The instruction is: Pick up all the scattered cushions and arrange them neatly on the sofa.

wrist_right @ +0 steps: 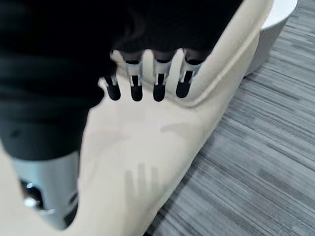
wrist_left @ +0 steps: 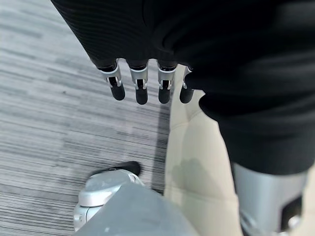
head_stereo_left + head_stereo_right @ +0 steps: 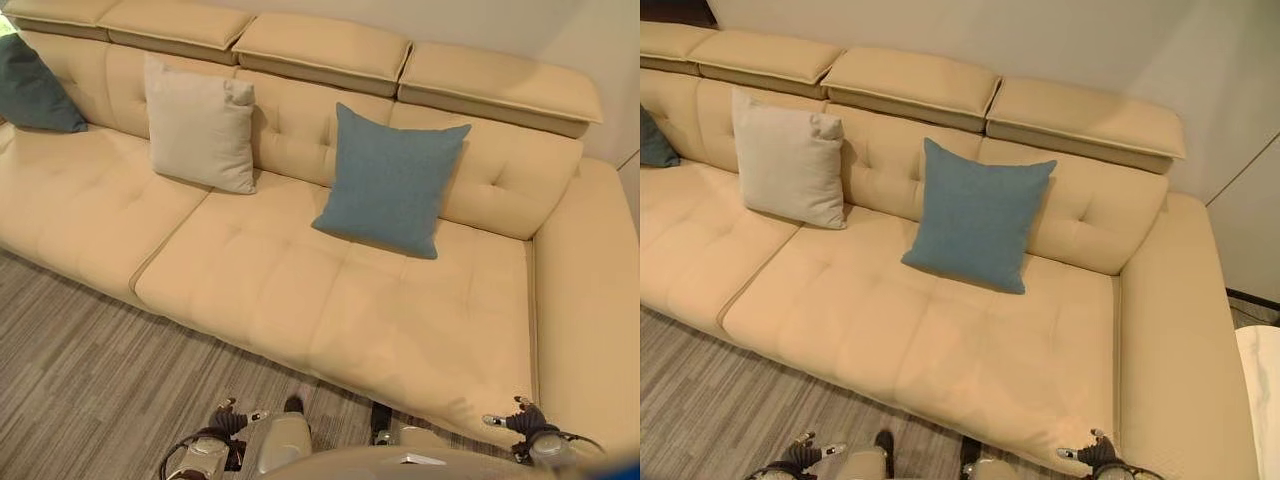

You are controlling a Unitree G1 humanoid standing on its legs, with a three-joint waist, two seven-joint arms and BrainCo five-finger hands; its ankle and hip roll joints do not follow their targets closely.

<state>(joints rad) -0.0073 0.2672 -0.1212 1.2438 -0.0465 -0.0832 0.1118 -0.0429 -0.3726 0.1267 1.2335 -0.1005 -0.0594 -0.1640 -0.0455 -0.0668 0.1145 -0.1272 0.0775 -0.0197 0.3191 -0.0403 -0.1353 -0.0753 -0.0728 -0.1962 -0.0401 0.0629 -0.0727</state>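
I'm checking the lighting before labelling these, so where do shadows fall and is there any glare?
Left eye view: soft, even light, no glare; the blue cushion and the cream cushion cast faint shadows on the sofa. Right wrist view: the right hand throws a pale finger-shaped shadow on the sofa. Left wrist view: the left hand hangs over grey floor, with a dark shadow along the sofa's edge.

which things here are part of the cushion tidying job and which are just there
Part of the job:
- long cream tufted leather sofa
- square cream fabric cushion, leaning on the backrest
- square blue fabric cushion, leaning on the backrest
- dark teal cushion at the sofa's far left end
- left robot hand and right robot hand, both holding nothing

Just there:
- grey striped carpet floor
- white round object beside the sofa's end
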